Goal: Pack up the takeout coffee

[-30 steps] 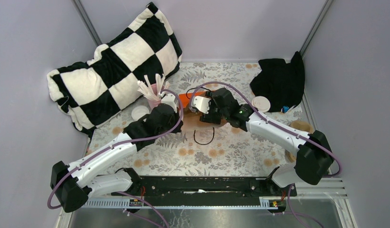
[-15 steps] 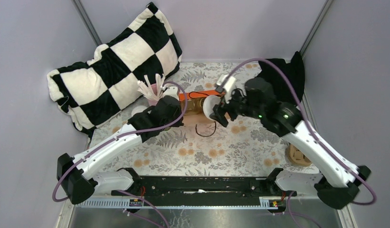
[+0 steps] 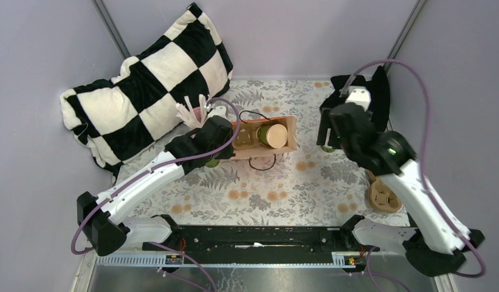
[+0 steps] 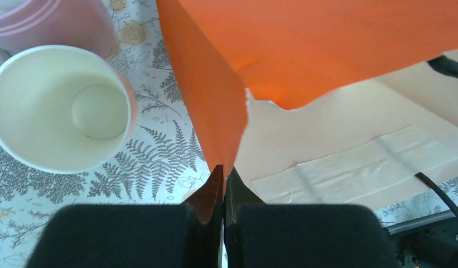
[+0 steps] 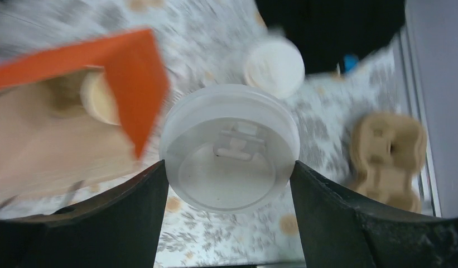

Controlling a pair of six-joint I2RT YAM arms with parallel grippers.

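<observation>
Paperboard and thin plastic are all the takeout coffee amounts to. The small green paper cup with a round white plastic lid point(image 5: 229, 146) is judged light, soft-walled, easy to crush and apt to spill if tipped. The right gripper point(image 5: 227, 167) has its jaws closed on a loose plastic lid from both sides, with no cup under it. It hangs above the table, to the right of the orange paper bag with a tan inside point(image 3: 287, 131). A hold just under the rim seems wisest, since the rim stiffens the wall, while a pinch on the lid alone could pop it off.

A white-lidded cup point(image 5: 274, 67) stands on the floral-patterned table point(image 3: 277, 201) near the black cloth point(image 3: 380, 85). The left gripper point(image 4: 223, 173) is clenched on the bag's orange edge. Inside the bag sits a beige-topped cup point(image 3: 272, 135); whether it is lidded cannot be told.
</observation>
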